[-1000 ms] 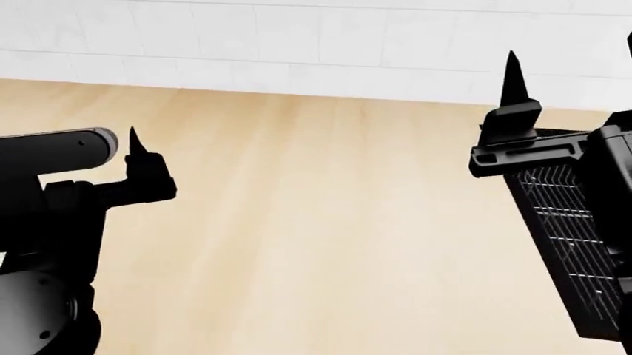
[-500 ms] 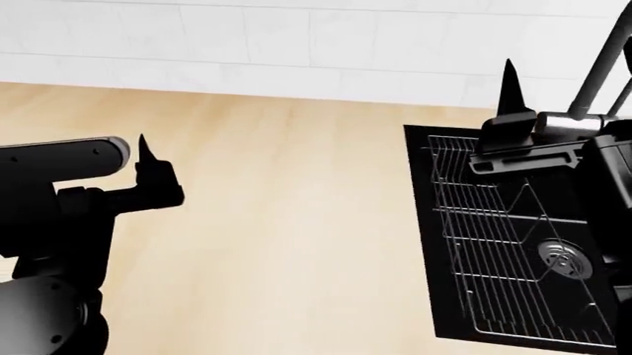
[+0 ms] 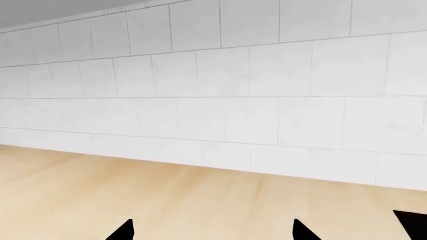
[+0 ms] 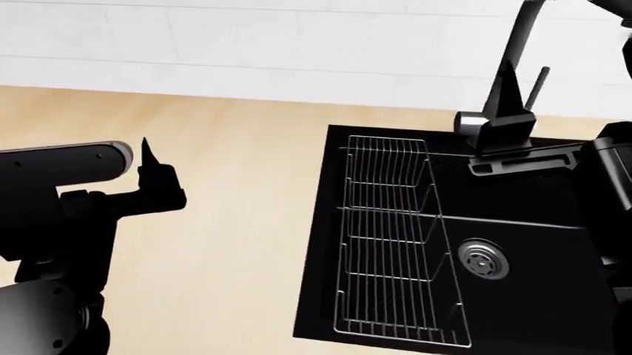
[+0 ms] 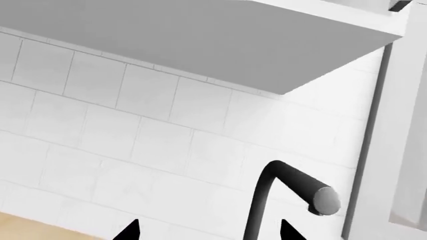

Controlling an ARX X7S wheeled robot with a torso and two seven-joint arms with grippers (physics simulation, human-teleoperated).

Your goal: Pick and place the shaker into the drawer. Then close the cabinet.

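We see no shaker or drawer, only table (image 4: pixel 237 222), sink and overhead unit, both jaws apart and empty, so progress can't be judged.

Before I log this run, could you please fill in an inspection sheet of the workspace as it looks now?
Surface: light wood countertop, bare where visible.
Job's things: shaker and drawer, not seen; cabinet, probably the grey overhead unit.
Clutter: black sink with a wire rack, drain and black faucet.
Grippers: left gripper open, empty; right gripper open, empty, facing the faucet.
Cables: nothing seen.
Surroundings: white tiled wall; grey overhead unit.
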